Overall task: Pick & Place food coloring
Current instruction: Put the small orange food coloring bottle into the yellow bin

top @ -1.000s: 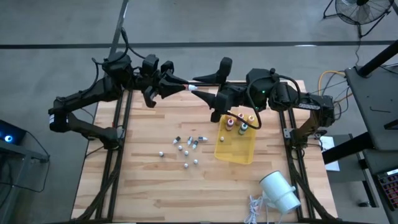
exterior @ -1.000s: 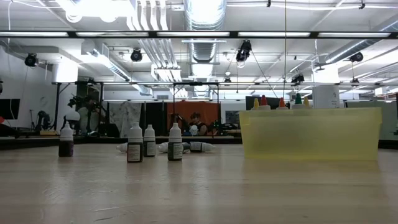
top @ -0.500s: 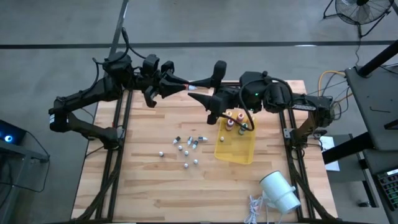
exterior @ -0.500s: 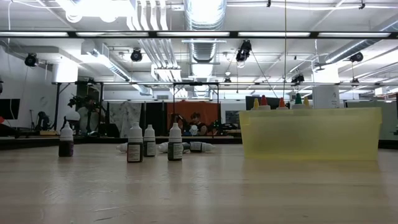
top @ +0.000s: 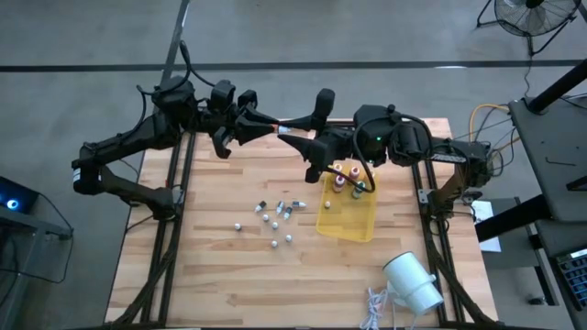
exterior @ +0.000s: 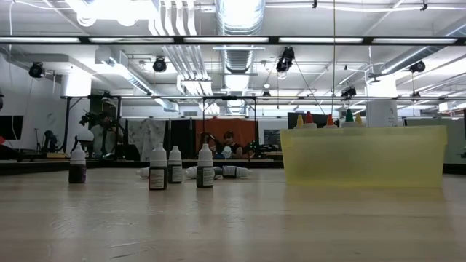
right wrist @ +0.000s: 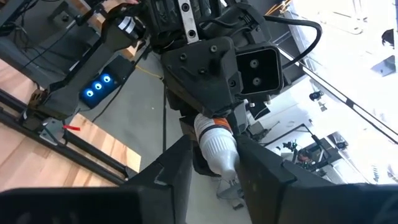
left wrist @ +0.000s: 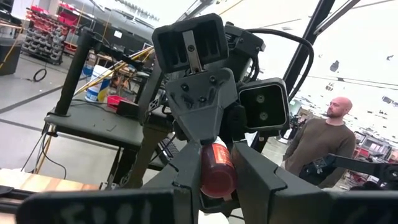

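One food coloring bottle [top: 283,128], with a red body and a white cap, hangs in the air over the table's far edge between my two grippers. My left gripper [top: 271,126] comes from the left and is shut on it. My right gripper [top: 295,131] comes from the right and is closing around its other end. Several more bottles [top: 348,179] stand at the far end of the yellow tray [top: 350,220]. Several small vials [top: 275,220] stand and lie on the wood to the tray's left, also seen in the low view [exterior: 159,169]. My left gripper pinches the bottle's red body [left wrist: 217,169] between its two fingers, coming level from the table's left. The bottle lies roughly level and clear of the table. My right gripper has the white cap end [right wrist: 217,148] between its two fingers, coming level from the table's right, in line with the bottle.
A big white cylinder [top: 413,282] lies at the near right corner beside a white cable [top: 374,310]. The tray [exterior: 362,156] rises as a low yellow wall in the low view. A person [left wrist: 323,146] stands in the room beyond the table.
My right gripper has edged toward my left gripper and its fingers have drawn in around the bottle's cap end. My left gripper and the bottle have stayed where they were.
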You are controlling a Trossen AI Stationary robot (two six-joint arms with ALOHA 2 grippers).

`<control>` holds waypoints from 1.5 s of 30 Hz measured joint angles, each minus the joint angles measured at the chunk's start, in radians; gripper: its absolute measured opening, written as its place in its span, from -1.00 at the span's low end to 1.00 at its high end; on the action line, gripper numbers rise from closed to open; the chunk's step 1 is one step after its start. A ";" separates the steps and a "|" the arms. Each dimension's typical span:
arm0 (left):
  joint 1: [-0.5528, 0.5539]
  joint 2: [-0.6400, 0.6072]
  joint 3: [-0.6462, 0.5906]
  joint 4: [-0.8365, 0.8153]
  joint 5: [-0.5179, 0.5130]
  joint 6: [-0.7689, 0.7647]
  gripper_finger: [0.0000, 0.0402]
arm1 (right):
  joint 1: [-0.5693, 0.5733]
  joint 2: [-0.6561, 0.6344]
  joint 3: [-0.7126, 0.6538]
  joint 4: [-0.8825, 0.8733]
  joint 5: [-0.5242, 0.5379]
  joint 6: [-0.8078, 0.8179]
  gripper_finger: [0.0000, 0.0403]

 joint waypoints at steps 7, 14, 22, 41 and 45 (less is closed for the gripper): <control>-0.001 0.000 0.000 -0.001 0.001 0.028 -0.72 | 0.000 0.000 0.001 0.000 0.001 0.003 -0.67; -0.001 0.000 0.000 0.000 0.000 0.034 -0.68 | 0.006 -0.003 0.001 -0.006 0.004 0.010 -0.71; 0.002 -0.010 0.000 -0.001 -0.004 0.058 -0.27 | 0.013 -0.025 0.001 -0.080 0.015 0.113 -0.71; 0.007 -0.054 0.000 -0.317 -0.048 0.235 -0.10 | 0.012 -0.047 -0.002 -0.798 0.003 0.906 -0.71; 0.006 -0.047 0.000 -0.325 -0.047 0.245 -0.10 | 0.008 -0.047 -0.035 -0.909 -0.059 1.046 -0.71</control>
